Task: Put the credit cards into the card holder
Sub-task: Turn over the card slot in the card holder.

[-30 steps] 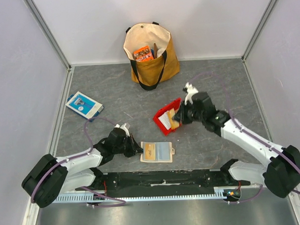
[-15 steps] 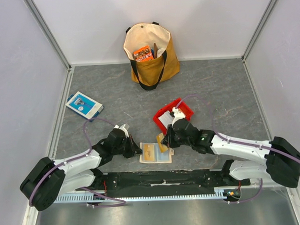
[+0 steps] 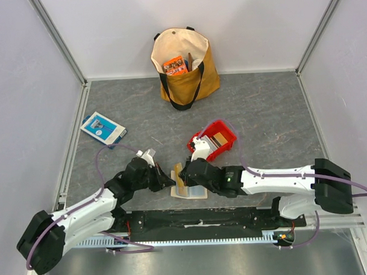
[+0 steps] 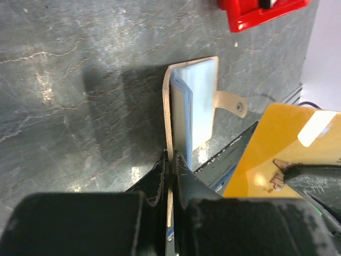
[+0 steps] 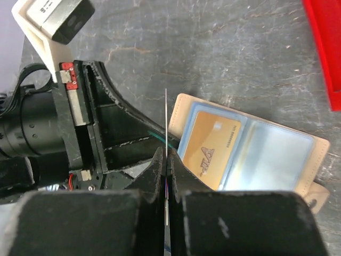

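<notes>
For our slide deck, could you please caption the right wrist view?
Right gripper holds a credit card edge-on beside the open card holder, one gold card already slotted.

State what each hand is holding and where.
Left hand pinches the card holder by its flap's edge; right hand pinches an orange card by one end.

card holder (image 3: 191, 191) at front centre, tray (image 3: 231, 136) just behind it, bag (image 3: 184, 77) at back wall, flat box (image 3: 102, 128) at left

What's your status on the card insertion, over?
Left claw shut, pinching flap of beige leather folding card holder. Right claw shut on orange plastic credit card, just by the holder. One gold card already slotted; nothing seen blocking.
</notes>
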Motion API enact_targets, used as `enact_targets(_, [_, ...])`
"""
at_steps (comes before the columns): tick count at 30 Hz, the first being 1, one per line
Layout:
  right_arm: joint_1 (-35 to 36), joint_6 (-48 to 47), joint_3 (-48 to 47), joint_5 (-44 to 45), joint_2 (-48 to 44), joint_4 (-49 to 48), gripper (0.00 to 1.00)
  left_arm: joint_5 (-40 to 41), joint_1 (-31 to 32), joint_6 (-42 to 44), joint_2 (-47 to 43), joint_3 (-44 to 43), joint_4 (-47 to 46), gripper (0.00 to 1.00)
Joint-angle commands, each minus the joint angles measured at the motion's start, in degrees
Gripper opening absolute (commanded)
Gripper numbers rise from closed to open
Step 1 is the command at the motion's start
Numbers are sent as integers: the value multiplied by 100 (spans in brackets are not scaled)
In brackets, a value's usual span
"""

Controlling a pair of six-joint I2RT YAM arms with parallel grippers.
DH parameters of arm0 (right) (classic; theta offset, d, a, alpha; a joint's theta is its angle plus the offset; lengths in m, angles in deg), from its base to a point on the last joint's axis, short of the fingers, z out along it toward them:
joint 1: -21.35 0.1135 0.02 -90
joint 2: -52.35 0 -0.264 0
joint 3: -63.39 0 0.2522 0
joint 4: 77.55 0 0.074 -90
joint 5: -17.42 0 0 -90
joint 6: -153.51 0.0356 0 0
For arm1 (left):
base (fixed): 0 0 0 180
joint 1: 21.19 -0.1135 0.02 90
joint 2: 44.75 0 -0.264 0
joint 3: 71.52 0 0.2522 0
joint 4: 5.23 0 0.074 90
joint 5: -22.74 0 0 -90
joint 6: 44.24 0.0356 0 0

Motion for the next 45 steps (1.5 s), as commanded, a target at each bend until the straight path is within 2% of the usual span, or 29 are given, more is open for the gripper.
enact_targets(1, [151, 573, -217, 1677, -159, 793, 0, -238, 11, -250, -442, -371, 220, 2])
enact_targets(5, [151, 645, 90, 1969, -677, 926, 0, -115, 28, -189, -399, -530, 378, 2])
enact_targets(7, [160, 645, 161, 1969, -853, 918, 0, -211, 98, -242, -197, -583, 160, 2])
enact_targets(11, [151, 540, 143, 1794, -1003, 769, 0, 271, 458, -119, 172, -1171, 597, 2])
enact_targets(14, [151, 504, 74, 1705, -916, 689, 0, 517, 573, -136, 313, -1269, 809, 2])
enact_targets(19, [151, 1004, 72, 1926, -660, 1516, 0, 808, 679, -163, 226, -1312, 1072, 2])
enact_targets(23, [134, 909, 539, 1706, -977, 944, 0, 931, 696, -207, 243, -1155, 1187, 2])
enact_targets(33, [64, 794, 477, 1188, -336, 1242, 0, 922, 688, -356, 111, -715, 941, 2])
enact_targets(45, [-7, 1022, 969, 801, -388, 1234, 0, 984, 688, -356, 190, -495, 880, 2])
